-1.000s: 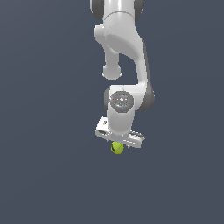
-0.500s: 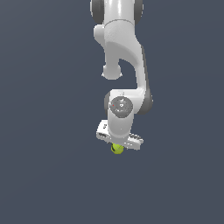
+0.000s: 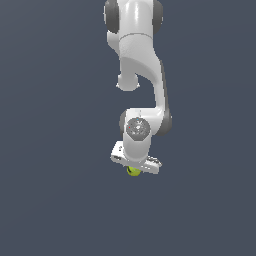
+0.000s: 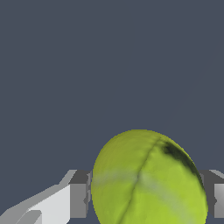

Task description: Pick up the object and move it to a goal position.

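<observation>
The yellow-green ball [image 4: 148, 179] with a dark curved mark fills the near part of the wrist view, between my two open fingers [image 4: 78, 194]. In the exterior view the ball [image 3: 133, 171] peeks out just under the white hand, mostly hidden by it. My gripper [image 3: 134, 171] is open around the ball and hangs off the white arm [image 3: 137, 65] that reaches down from above, over the plain dark grey ground [image 3: 50, 150]. The fingertips are hidden behind the hand in the exterior view.
Only the plain dark grey surface [image 4: 109, 65] shows around the arm. No other object, container or edge is in view.
The arm has shifted slightly, with the hand coming down over the ball; the ball stays where it was.
</observation>
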{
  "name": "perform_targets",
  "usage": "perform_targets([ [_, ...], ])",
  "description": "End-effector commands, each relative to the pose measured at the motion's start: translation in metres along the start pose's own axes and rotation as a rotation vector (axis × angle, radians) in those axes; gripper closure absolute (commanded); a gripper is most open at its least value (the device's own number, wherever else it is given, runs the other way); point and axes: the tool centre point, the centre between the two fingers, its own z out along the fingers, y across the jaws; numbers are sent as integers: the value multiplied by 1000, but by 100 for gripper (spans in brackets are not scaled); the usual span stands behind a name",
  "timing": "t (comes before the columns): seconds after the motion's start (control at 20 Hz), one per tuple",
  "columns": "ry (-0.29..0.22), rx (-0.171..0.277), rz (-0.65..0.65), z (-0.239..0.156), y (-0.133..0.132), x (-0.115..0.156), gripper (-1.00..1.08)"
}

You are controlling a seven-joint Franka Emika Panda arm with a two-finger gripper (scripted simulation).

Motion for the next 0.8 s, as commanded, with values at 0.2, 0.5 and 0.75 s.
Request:
perform_targets([
  [0.2,1,0,0,0,0,1,108],
  [0.5,0,0,0,0,0,0,108],
  [0.75,0,0,0,-1,-2,-5,108],
])
